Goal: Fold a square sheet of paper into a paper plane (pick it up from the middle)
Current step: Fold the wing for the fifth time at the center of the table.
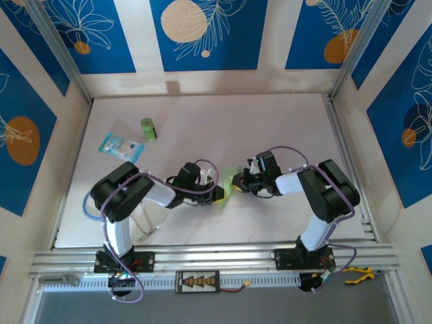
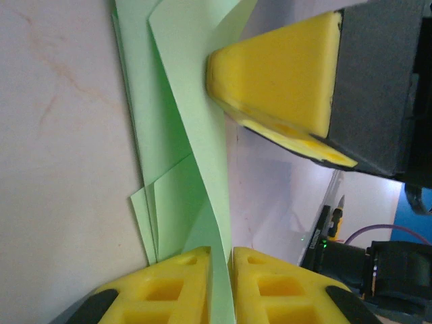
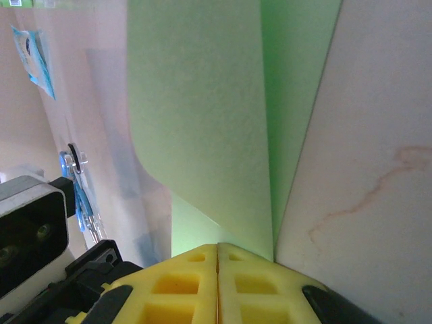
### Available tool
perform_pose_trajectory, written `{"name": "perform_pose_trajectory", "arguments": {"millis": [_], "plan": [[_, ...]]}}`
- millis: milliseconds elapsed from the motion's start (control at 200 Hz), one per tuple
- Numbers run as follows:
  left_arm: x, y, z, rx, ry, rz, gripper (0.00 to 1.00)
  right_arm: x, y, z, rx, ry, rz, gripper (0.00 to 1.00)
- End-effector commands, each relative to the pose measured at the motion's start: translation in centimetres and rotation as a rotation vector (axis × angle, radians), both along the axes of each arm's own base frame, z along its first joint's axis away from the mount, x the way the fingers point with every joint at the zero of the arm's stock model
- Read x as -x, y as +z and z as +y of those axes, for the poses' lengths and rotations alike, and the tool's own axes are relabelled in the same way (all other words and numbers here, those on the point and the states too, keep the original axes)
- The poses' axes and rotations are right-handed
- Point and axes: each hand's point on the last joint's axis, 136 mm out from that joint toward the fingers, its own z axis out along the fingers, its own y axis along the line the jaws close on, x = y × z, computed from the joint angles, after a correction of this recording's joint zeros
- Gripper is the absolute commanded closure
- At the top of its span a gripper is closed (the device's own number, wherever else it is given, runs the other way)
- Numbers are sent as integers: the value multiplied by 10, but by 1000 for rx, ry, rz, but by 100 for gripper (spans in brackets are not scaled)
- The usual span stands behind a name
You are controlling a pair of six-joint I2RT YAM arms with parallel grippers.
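Note:
The square sheet of paper (image 1: 231, 181) is pale green and lies partly folded on the table between my two grippers. In the left wrist view the paper (image 2: 179, 135) shows stacked layers flat on the table and one flap standing up. That flap runs between the fingers of my left gripper (image 2: 221, 252), which stand a narrow crack apart. The right gripper's yellow finger (image 2: 277, 74) touches the flap higher up. In the right wrist view my right gripper (image 3: 217, 246) is shut, with the raised flap of paper (image 3: 202, 101) coming out of its tips. From above, the left gripper (image 1: 222, 194) and the right gripper (image 1: 240, 181) almost meet.
A small green cylinder (image 1: 148, 129) stands at the back left, with a clear blue-printed packet (image 1: 121, 144) beside it. The packet (image 3: 35, 55) also lies far off in the right wrist view. An aluminium rail (image 1: 216, 256) runs along the near edge. A yellow-handled tool (image 1: 358, 273) lies at the front right.

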Motion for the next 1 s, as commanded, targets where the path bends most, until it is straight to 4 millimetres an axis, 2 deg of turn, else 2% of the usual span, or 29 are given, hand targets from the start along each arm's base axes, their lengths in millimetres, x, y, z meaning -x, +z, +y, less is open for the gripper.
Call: {"name": "perform_pose_trajectory", "arguments": {"millis": [0,85,260,355,540,795,995], "plan": [[25,-28,21,-125,-60,67,82,4,-19,-7,66,-21,55,91],[30,-27,18,-122,-94,69,82,5,-20,-7,72,-21,60,91],[33,-33,25,-196,-114,60,85,7,-22,-6,82,-18,70,91],[36,-32,24,-201,-141,63,91,8,-22,-6,86,-16,71,91],[41,-35,26,-219,-164,72,93,9,-23,-7,93,-20,75,91],[47,-33,31,-234,-178,63,81,9,-24,-7,104,-21,81,91],[50,-35,35,-281,-200,45,79,8,-24,-7,104,-21,81,91]]}}
